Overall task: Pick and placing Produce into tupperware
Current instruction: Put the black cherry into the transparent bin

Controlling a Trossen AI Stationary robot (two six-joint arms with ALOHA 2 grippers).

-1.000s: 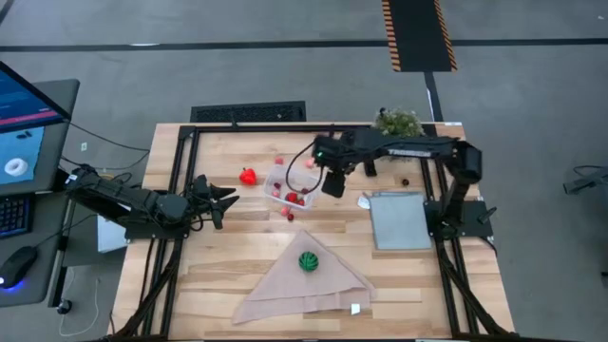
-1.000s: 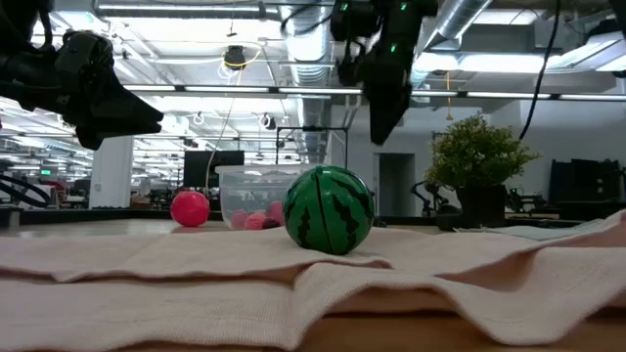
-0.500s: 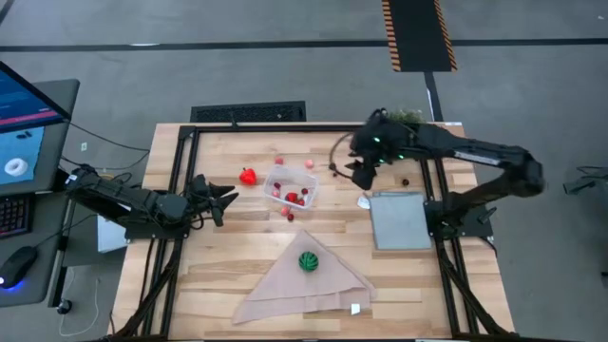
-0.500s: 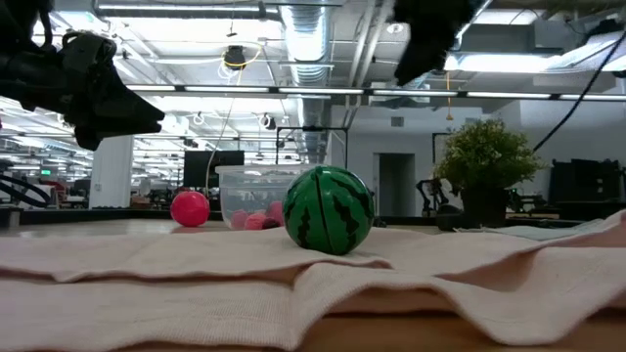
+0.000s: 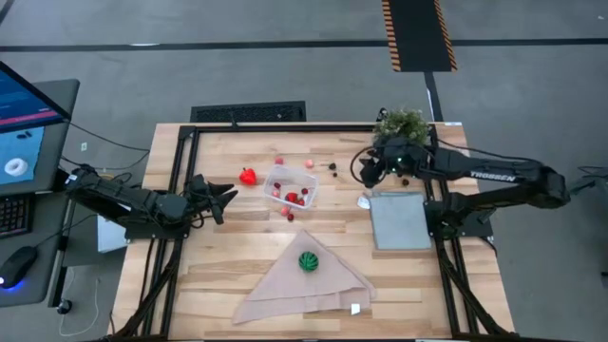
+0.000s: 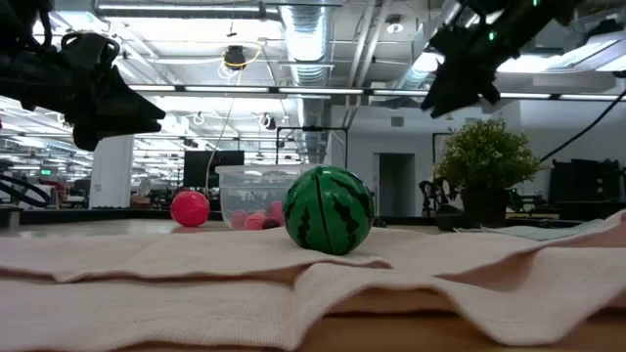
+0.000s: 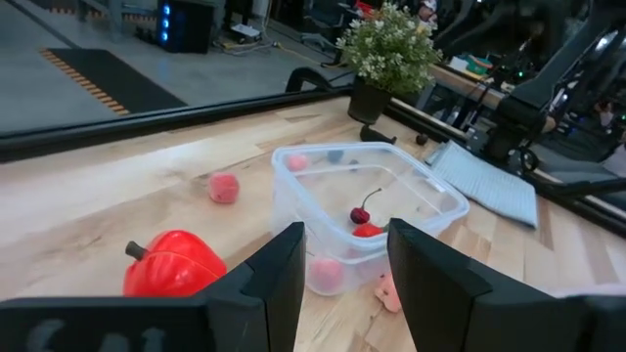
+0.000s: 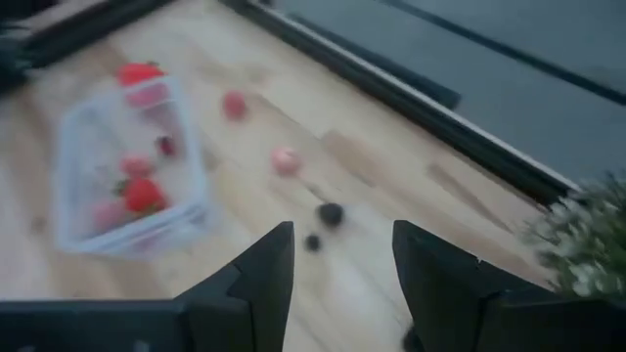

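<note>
Tupperware [image 5: 291, 188] contents blur behind its clear walls; right gripper [image 5: 370, 171], fingers apart and empty, hovers at its three o'clock; left gripper [image 5: 226, 199] likewise empty.

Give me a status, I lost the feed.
Right gripper open, empty, near the plant. Left gripper open, idle by red pepper. Tupperware holds berries; watermelon ball on the cloth.

Tupperware [image 5: 291, 187] sits mid-table holding several produce pieces, pepper [image 5: 248, 176] to its left, striped ball [image 5: 308, 260] on the cloth [image 5: 285, 290] nearer the front, panel [image 5: 399, 220] at right.
</note>
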